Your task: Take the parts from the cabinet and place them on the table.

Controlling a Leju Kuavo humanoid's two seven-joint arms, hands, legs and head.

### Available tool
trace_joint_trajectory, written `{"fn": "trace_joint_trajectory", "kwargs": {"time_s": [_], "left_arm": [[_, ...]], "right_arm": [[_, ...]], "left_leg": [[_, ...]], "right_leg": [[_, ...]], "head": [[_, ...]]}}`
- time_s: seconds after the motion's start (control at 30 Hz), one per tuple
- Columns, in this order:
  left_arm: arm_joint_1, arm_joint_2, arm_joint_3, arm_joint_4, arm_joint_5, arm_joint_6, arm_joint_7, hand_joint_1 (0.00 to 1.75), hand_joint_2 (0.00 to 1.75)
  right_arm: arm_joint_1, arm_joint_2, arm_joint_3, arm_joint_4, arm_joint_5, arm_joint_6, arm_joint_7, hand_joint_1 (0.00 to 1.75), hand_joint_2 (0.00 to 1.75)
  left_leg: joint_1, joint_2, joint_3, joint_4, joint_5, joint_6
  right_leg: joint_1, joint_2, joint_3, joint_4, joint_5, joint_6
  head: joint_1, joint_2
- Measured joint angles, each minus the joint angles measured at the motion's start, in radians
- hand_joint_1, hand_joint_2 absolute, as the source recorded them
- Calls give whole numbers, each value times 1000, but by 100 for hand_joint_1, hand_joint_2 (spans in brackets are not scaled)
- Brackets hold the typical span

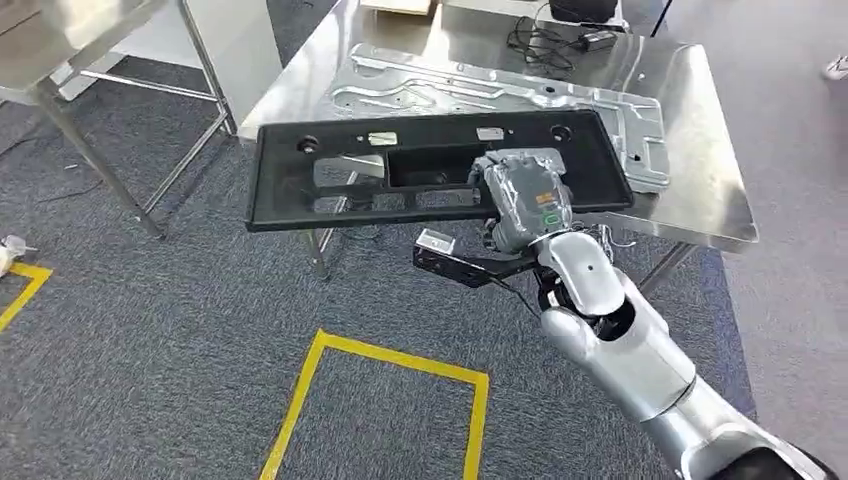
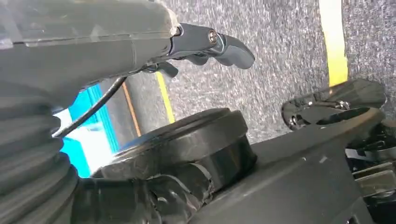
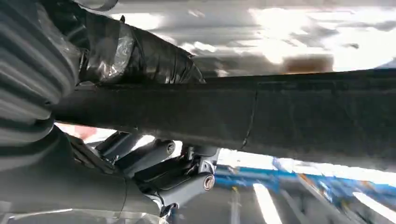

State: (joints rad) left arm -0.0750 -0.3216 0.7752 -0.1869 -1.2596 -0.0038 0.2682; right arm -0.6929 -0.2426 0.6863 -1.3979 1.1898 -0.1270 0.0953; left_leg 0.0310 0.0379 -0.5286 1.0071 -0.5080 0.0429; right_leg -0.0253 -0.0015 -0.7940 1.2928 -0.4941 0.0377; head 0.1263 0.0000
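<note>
The right hand, fingers clamped on the long black plastic panel, holds it level over the steel worktop's near edge, presumably for placing on top of the stamped silver metal sheet.

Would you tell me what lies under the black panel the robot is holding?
Under the black panel: the steel table's near edge and a silver stamped sheet, partly covered; grey carpet at its left end. Anything directly beneath is hidden.
</note>
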Motion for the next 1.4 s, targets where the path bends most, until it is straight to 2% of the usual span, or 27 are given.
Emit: {"fn": "trace_joint_trajectory", "kwargs": {"time_s": [0.03,0.07,0.1,0.13,0.17,0.27,0.3,0.33,0.37,0.4,0.43,0.47,0.5,0.57,0.6,0.63,0.67,0.7,0.73,0.77,0.87,1.03,1.2,1.4], "left_arm": [[0,0,0,0,-2,0,1,0,175],[1,0,0,0,-3,1,1,0,175],[3,0,0,0,-5,1,2,0,175],[4,0,0,0,-6,3,5,0,175],[5,0,0,0,-8,5,8,0,175],[1,0,0,0,-16,10,18,0,175],[3,0,0,0,-16,11,19,0,175],[4,0,0,0,-16,13,19,0,175],[1,0,0,0,-16,14,19,0,175],[-5,0,0,0,-16,14,19,0,175],[-11,0,0,0,-16,14,18,0,175],[-15,0,0,0,-15,14,18,0,175],[-17,0,0,0,-15,14,18,0,175],[-13,0,0,0,-16,14,18,0,175],[-9,0,0,0,-16,16,19,0,175],[-6,0,0,0,-15,17,19,0,175],[-7,0,0,0,-14,18,20,0,175],[-7,0,0,0,-10,19,21,0,175],[-8,-1,0,0,-5,19,20,0,175],[-8,0,2,0,-1,16,18,0,175],[-6,-2,9,0,16,1,13,0,175],[-5,-2,20,0,15,-2,14,0,175],[-5,-2,20,0,6,2,8,0,175],[-4,-2,29,0,18,-5,6,0,175]], "right_arm": [[-1,10,5,22,7,-1,7,175,175],[-5,14,10,37,11,-1,9,175,175],[-10,23,15,50,15,-1,10,175,175],[-18,34,19,64,16,-1,10,175,175],[-26,48,22,77,17,-1,11,175,175],[-32,73,33,110,31,-6,20,175,175],[-31,84,34,113,39,-8,25,175,175],[-35,91,35,117,52,-18,34,175,175],[-37,101,35,120,65,-27,46,175,175],[-37,111,36,123,81,-39,55,175,175],[-35,115,37,126,89,-42,58,175,175],[-33,118,40,129,92,-42,60,175,175],[-30,120,43,133,93,-42,63,175,175],[-29,123,47,136,95,-42,65,175,175],[-29,125,48,138,101,-44,71,175,175],[-27,130,48,140,112,-50,76,175,175],[-27,136,48,144,130,-62,82,175,175],[-25,142,48,146,147,-71,84,175,175],[-23,153,49,150,163,-77,85,175,175],[-24,170,50,160,186,-84,94,175,175],[-61,242,51,207,219,-87,114,175,175],[-116,294,53,239,216,-83,113,175,175],[-120,302,53,233,236,-85,127,175,175],[-90,287,52,194,252,-115,143,175,175]], "left_leg": [[2,11,8,0,-6,-4],[3,20,18,0,-13,-10],[2,29,27,0,-20,-15],[-6,39,25,-2,-25,-23],[-8,49,28,-3,-29,-29],[-9,83,51,-15,-39,-48],[-3,53,48,-1,-53,-52],[-3,11,26,43,-77,-50],[-3,-9,-6,105,-108,-49],[-7,-25,-60,210,-155,-48],[-10,-29,-98,281,-177,-49],[-11,-29,-119,315,-175,-47],[-11,-30,-122,308,-147,-45],[-10,-34,-81,184,-44,-38],[-9,-54,-56,103,9,-35],[-9,-68,-43,73,9,-29],[-8,-71,-37,40,6,-31],[-11,-68,-35,39,-4,-25],[-10,-67,-34,27,-1,-21],[-10,-69,-33,24,2,-25],[-12,-70,-31,24,3,-23],[-12,-80,-29,24,4,-22],[-12,-81,-29,24,3,-20],[-12,-81,-27,23,1,-20]], "right_leg": [[-3,-6,37,-76,50,1],[-4,-22,86,-173,100,0],[-1,-58,121,-251,119,-4],[21,-88,134,-255,100,-11],[20,-73,130,-261,98,-20],[24,-38,131,-264,89,-35],[12,-27,140,-271,90,-42],[13,-19,142,-274,89,-50],[14,-10,142,-275,88,-58],[15,3,144,-273,84,-64],[18,14,146,-272,81,-67],[20,25,149,-271,79,-70],[22,41,154,-268,76,-70],[22,71,160,-261,68,-66],[21,82,162,-254,63,-63],[21,85,160,-251,59,-61],[27,100,151,-238,59,-56],[22,103,144,-241,63,-49],[23,105,145,-243,63,-46],[24,103,145,-246,67,-58],[24,100,149,-252,67,-58],[26,89,157,-258,68,-57],[26,88,157,-259,65,-54],[27,88,157,-259,64,-51]], "head": [[0,0],[0,0],[0,0],[1,0],[-1,0],[0,0],[-1,0],[-2,0],[-3,0],[-3,0],[-3,0],[-3,0],[-3,0],[-3,0],[-3,0],[-2,0],[-4,0],[-4,0],[-4,0],[-3,0],[-4,0],[-3,0],[-4,0],[-4,0]]}}
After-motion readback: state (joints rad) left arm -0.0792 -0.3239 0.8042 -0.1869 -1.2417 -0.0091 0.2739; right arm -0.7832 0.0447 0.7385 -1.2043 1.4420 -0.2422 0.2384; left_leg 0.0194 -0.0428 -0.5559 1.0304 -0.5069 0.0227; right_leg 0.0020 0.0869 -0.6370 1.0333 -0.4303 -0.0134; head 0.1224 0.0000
